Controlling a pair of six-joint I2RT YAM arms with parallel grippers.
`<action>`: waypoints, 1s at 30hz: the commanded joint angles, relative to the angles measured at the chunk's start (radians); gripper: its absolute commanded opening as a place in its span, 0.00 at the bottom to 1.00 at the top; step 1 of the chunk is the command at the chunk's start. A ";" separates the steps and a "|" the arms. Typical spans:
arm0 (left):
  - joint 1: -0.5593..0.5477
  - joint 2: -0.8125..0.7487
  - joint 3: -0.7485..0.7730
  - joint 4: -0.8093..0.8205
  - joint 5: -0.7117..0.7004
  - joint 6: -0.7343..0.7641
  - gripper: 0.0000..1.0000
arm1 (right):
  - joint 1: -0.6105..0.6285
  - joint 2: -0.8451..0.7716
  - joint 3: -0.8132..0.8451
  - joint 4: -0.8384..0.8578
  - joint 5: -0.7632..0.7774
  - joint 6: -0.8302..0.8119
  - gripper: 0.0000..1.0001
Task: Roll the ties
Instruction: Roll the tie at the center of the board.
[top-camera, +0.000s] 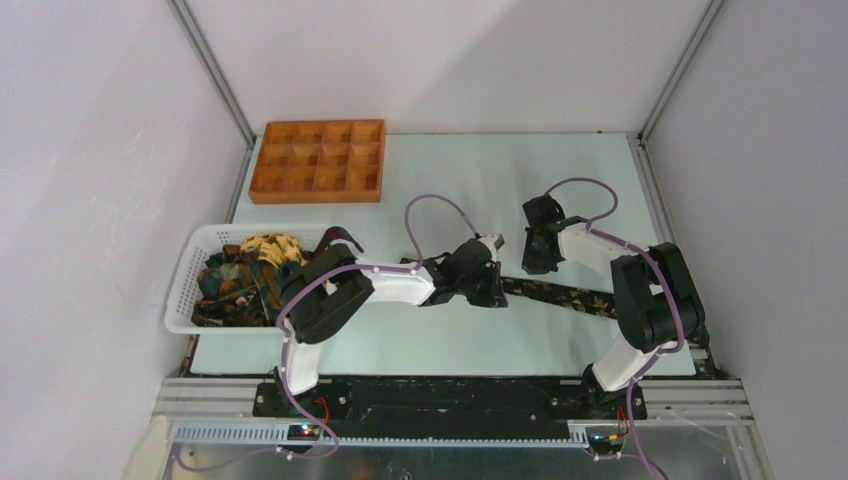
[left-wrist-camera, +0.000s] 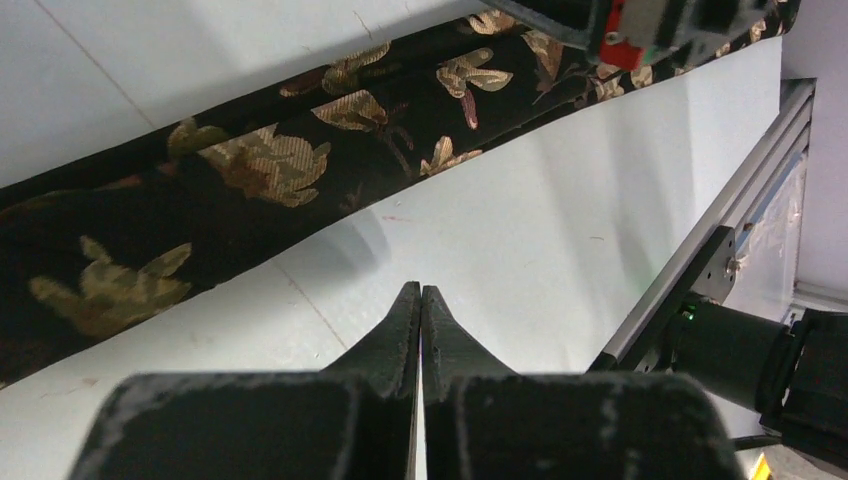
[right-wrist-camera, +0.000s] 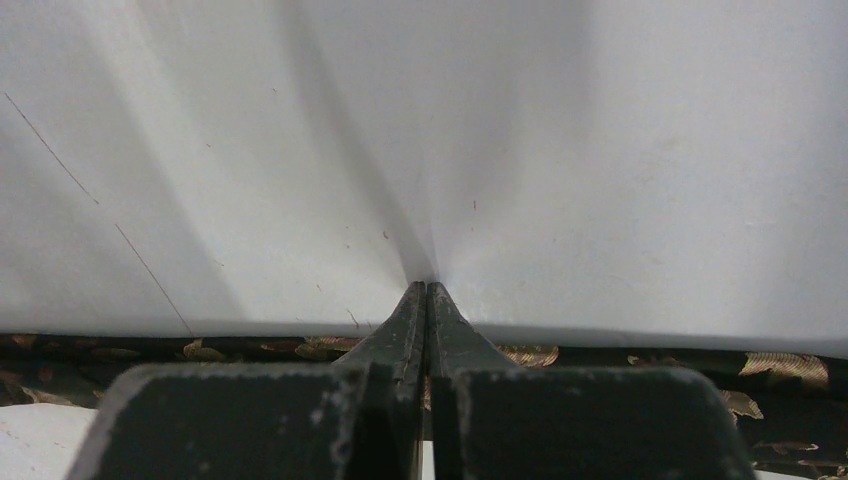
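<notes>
One tie (left-wrist-camera: 250, 200) flat — ahead of left pincer (left-wrist-camera: 421, 290), under right pincer (right-wrist-camera: 427, 287).

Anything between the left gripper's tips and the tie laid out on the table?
No. In the left wrist view, only bare table lies between the shut left gripper and the tie.

White-and-black arms (top-camera: 395, 285), purple cables (top-camera: 437, 200)

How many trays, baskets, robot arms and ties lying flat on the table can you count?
Tray: 1
Basket: 1
Arms: 2, left arm and right arm
Flat tie: 1
Total: 5
Bunched ties in the basket: too tangled to count.
</notes>
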 joint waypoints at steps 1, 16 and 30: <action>-0.007 0.057 0.068 0.023 0.027 -0.038 0.00 | -0.006 0.009 -0.017 0.029 -0.006 0.021 0.00; -0.009 0.166 0.206 -0.072 -0.073 -0.071 0.00 | -0.006 -0.042 -0.070 0.001 -0.041 0.027 0.00; -0.010 0.170 0.235 -0.100 -0.084 -0.067 0.00 | -0.007 -0.077 -0.097 -0.009 -0.046 0.024 0.00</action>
